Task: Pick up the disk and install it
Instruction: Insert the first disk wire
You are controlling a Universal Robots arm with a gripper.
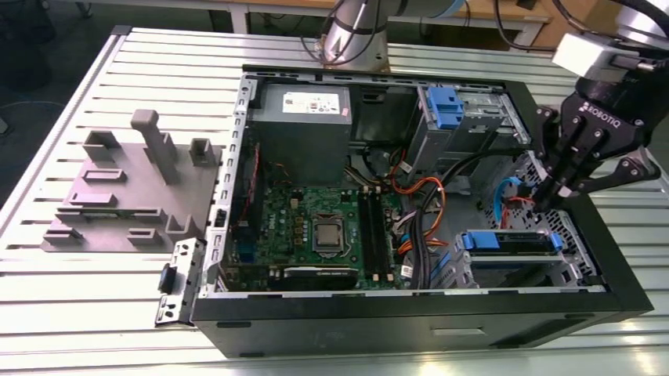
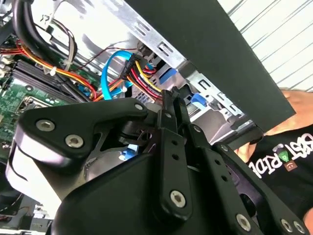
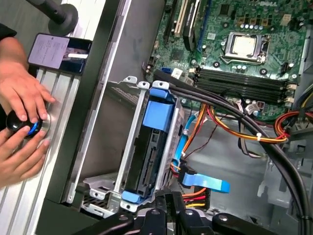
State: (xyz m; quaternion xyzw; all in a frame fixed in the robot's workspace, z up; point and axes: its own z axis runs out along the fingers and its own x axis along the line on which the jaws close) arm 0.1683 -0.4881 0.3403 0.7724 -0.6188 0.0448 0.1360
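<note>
The disk [image 1: 509, 242] is not in the gripper's grasp: in the exterior view it stands on edge in the drive cage [image 1: 585, 258] at about 4 o'clock of the open computer case [image 1: 418, 317], its blue bracket facing up. The first wrist view shows the disk [image 3: 149, 152] slotted between the cage's silver rails, blue ends at either tip, apparently level.

The gripper [image 1: 551, 196] hangs at about 3 o'clock of the case, pointing down into it, just beyond the disk toward 1 o'clock and apart from it. Its fingers look nearly closed, most likely with something thin between them; both wrist views show the black tips [image 3: 172, 203] close together. They stand close to the blue data cable [image 1: 509, 188] and the red and orange wires [image 3: 234, 127] that run across from the motherboard [image 1: 313, 227].

Judging by this, picking up is done and the work is at the tail of installing: the disk is placed, and whether it is fully latched cannot be told. Any further move calls for a short, straight press on the bracket, not the label, or a clean lift, keeping the tips off the loose cable ends beside them. A person's hand [image 3: 22, 93] rests on a control knob [image 3: 22, 126] on the table outside the case
</note>
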